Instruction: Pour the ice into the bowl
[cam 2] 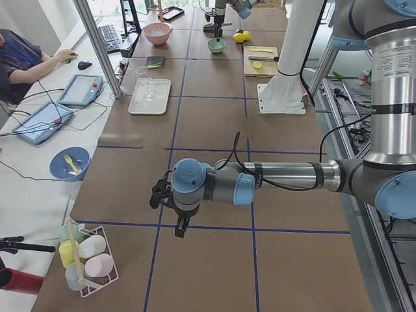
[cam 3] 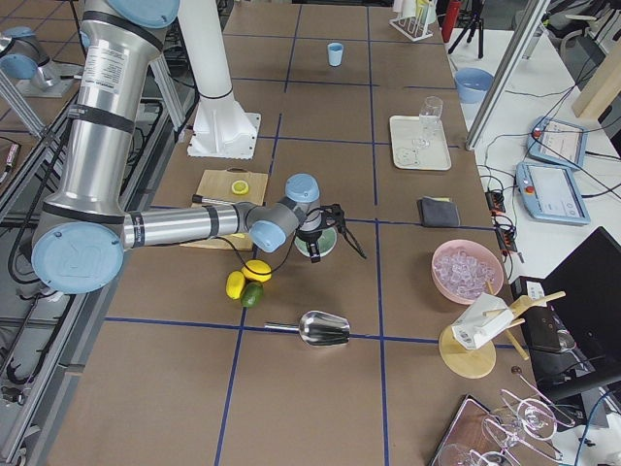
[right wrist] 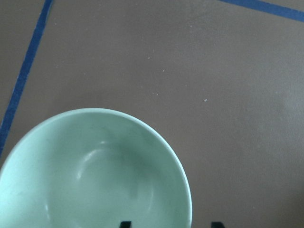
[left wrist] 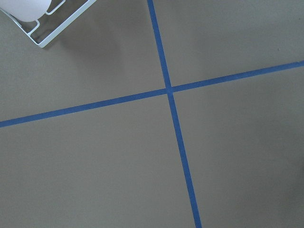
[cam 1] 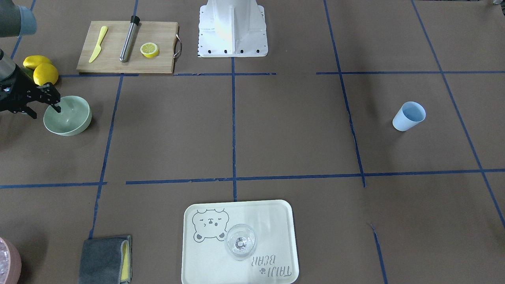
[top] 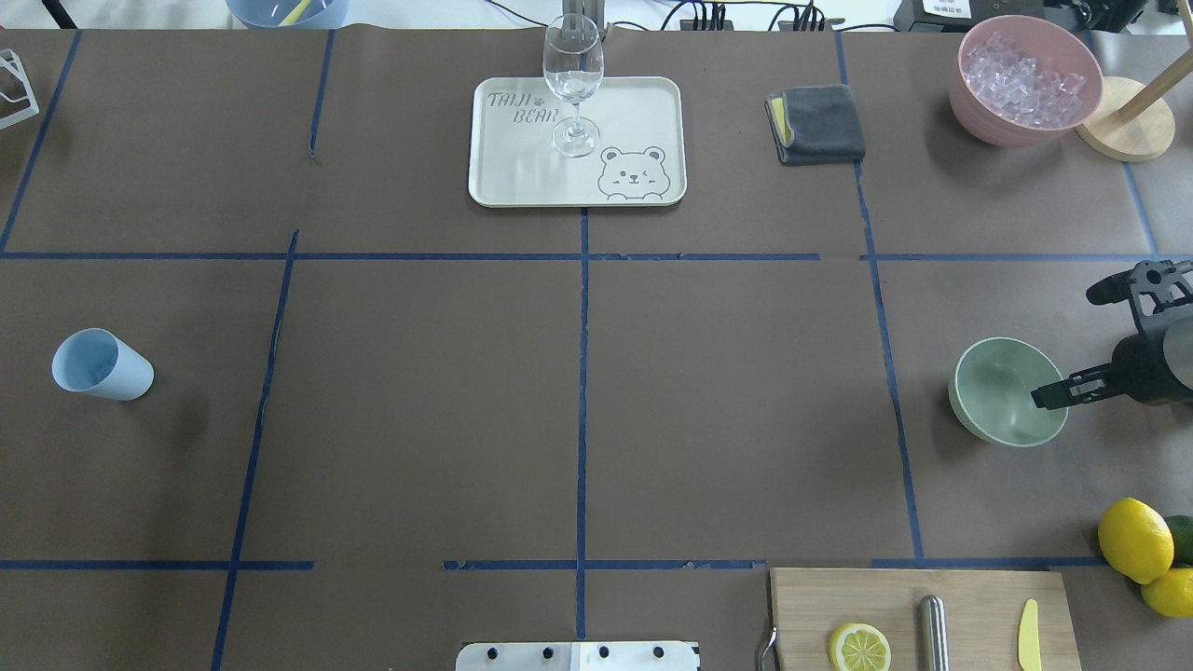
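**Right claw parked over the mint bowl's edge, left one way off at the other end**

Going left to right: the left claw (cam 2: 180, 231) hangs over bare brown surface (top: 419, 419) at the end farthest from the bowl (top: 990, 380). Only a side view catches it, so I can't tell if it's spread or closed. The blue cup (top: 101, 365) stands upright well left of the bowl. The tray (top: 522, 177) with the wine glass (top: 572, 84) is left of the bowl too, on the side away from the robot. The bowl itself sits upright on the surface, its inside plain smooth green in the wrist view. The right claw (cam 1: 47, 113) is spread wide and straddles the bowl's right rim, one finger inside and one outside. The pink container (top: 974, 116) heaped with ice cubes (top: 1025, 75) sits beyond the bowl, and the lemons (top: 1133, 539) are on its near right.
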`<state>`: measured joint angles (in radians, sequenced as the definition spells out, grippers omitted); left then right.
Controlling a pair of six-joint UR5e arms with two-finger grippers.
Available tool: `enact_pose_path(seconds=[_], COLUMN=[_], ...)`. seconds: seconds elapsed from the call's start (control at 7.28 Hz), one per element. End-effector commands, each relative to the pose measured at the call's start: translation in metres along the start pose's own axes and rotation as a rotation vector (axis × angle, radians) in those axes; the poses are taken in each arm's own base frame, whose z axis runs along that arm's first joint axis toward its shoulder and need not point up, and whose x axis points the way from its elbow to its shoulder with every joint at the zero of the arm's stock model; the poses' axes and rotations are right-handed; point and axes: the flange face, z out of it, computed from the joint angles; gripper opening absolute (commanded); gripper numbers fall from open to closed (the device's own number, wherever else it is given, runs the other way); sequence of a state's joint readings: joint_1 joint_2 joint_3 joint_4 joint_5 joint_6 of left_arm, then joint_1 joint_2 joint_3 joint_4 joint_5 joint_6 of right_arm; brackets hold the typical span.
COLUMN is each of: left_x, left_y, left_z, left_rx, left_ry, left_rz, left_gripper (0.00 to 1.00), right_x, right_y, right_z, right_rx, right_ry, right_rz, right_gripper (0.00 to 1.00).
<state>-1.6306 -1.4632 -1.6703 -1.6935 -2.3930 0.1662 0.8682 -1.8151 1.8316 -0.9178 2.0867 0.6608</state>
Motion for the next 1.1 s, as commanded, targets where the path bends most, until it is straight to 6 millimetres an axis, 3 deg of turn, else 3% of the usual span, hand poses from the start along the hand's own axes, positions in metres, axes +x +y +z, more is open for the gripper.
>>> enact_pose_path(seconds=[0.0, 0.41, 0.69, 0.96], left_x=[0.000, 0.000, 0.000, 0.000], left_y=[0.000, 0.000, -0.001, -0.001], left_z=[0.000, 0.000, -0.001, -0.001], left_rx=[0.000, 0.003, 0.004, 0.004], left_ry=[0.000, -0.001, -0.001, -0.001], left_rz=[0.001, 0.005, 0.006, 0.006], left_gripper=[1.00, 1.00, 1.00, 1.00], right_x=[0.005, -0.006, -0.045, -0.105], right_y=[0.001, -0.009, -0.026, -0.080], right_z=[0.007, -0.001, -0.035, -0.054], right_rx=[-0.012, 0.017, 0.080, 0.123], right_ry=[0.008, -0.006, -0.070, -0.144], right_rz=[0.006, -0.011, -0.032, 0.084], right_gripper=[0.00, 0.00, 0.00, 0.00])
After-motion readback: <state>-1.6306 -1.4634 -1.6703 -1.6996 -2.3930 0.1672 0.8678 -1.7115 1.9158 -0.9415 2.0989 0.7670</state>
